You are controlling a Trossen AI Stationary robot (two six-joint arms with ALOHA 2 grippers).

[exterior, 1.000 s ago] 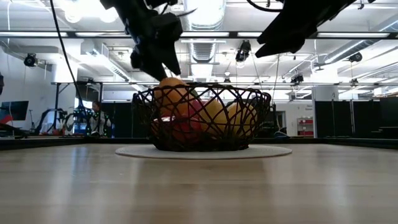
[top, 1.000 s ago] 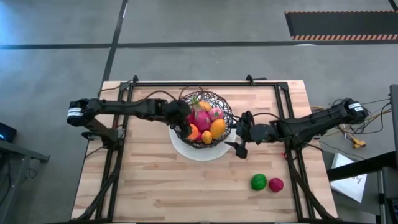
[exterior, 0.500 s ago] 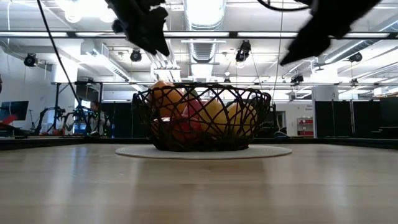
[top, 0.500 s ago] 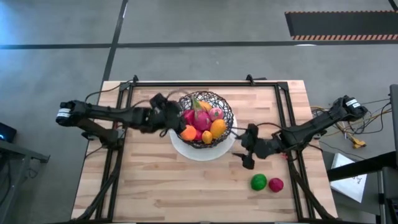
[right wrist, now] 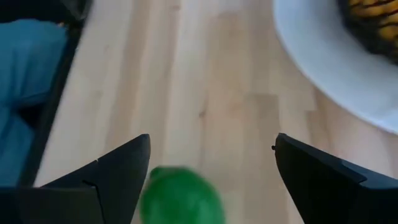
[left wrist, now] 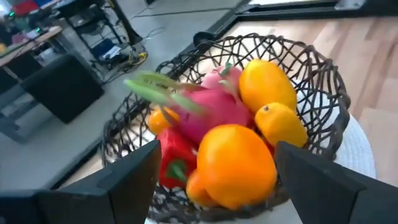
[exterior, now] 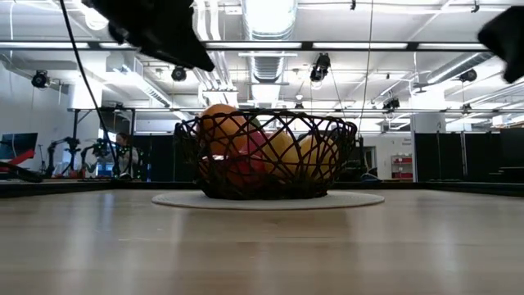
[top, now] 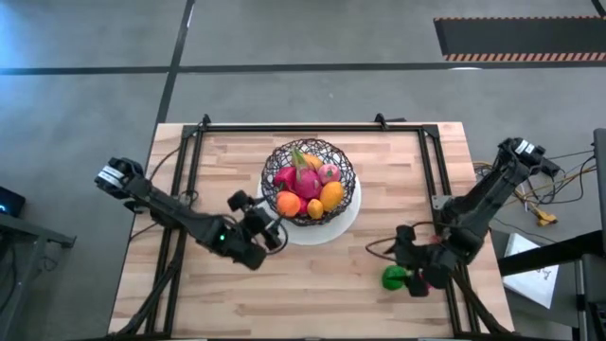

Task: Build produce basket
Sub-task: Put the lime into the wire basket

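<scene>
The black wire basket (top: pixel 308 180) stands on a flat white plate (top: pixel 348 216) at the table's middle. It holds an orange (left wrist: pixel 236 163), a magenta dragon fruit (left wrist: pixel 211 109), yellow fruits (left wrist: pixel 267 84) and a red piece (left wrist: pixel 176 163). My left gripper (top: pixel 268 225) hovers open and empty just near-left of the basket. A green fruit (top: pixel 393 278) and a magenta fruit (top: pixel 418 282) lie on the table at the near right. My right gripper (top: pixel 407 263) is open above the green fruit (right wrist: pixel 180 196), whose top shows between its fingers.
A black frame of bars (top: pixel 189 189) runs along the table's left, far and right sides. Bare wood lies between the plate and the near edge (top: pixel 303 294). Cables (top: pixel 540 204) lie off the table's right side.
My left gripper has drawn back from over the basket's left rim toward the table's near-left, empty. My right gripper has gone from beside the plate toward the near edge and come over the green fruit. The basket and plate have stayed put.
</scene>
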